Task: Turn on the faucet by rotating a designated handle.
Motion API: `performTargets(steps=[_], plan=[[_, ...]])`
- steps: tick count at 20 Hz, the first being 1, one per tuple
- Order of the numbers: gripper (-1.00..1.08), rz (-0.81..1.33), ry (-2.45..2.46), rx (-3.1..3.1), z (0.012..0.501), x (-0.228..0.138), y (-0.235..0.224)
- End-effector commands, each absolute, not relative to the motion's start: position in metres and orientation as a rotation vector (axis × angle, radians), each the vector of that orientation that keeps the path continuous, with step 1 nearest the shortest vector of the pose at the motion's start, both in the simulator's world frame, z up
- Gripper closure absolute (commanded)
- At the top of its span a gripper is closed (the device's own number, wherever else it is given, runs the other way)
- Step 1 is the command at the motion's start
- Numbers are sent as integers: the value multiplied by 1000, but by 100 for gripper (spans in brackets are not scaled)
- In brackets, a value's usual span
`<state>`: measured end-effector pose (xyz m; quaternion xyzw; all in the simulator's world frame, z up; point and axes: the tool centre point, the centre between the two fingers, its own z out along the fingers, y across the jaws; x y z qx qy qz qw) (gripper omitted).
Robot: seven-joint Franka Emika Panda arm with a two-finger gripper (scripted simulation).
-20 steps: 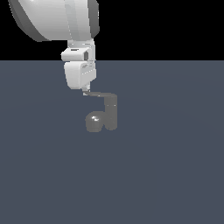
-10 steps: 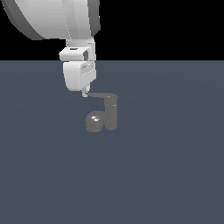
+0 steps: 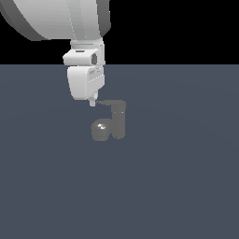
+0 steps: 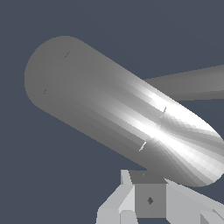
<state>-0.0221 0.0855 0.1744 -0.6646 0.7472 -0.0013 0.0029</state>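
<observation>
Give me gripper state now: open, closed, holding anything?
Gripper: cannot tell whether the jaws are open or shut; its tip sits at the free end of the faucet handle, with no grasp visible.

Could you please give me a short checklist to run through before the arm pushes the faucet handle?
1. Gripper sits at the free end of the handle: ok.
2. Contact between fingertip and handle: cannot tell; they look to meet in the exterior view, but depth is unclear.
3. Faucet stands upright on the floor: ok.
4. Round knob at the base is apart from the gripper: ok.
5. Gripper open or shut: cannot tell; the fingers are barely visible.
6. Room for the handle to swing: ok, nothing else stands near.
</observation>
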Motion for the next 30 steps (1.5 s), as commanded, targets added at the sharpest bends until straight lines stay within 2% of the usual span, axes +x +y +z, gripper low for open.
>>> performTargets(steps=[1,10,24,25,26,30], plan=[[108,-1,2358,-2075,173,-30,76],[108,-3,2345,-2082,175,-44,74],[108,0,2357,-2077,173,-70,-4],[108,0,2357,-2077,173,-70,-4],[108,2,2312,-2117,175,-67,21],[108,2,2319,-2111,174,-61,6]])
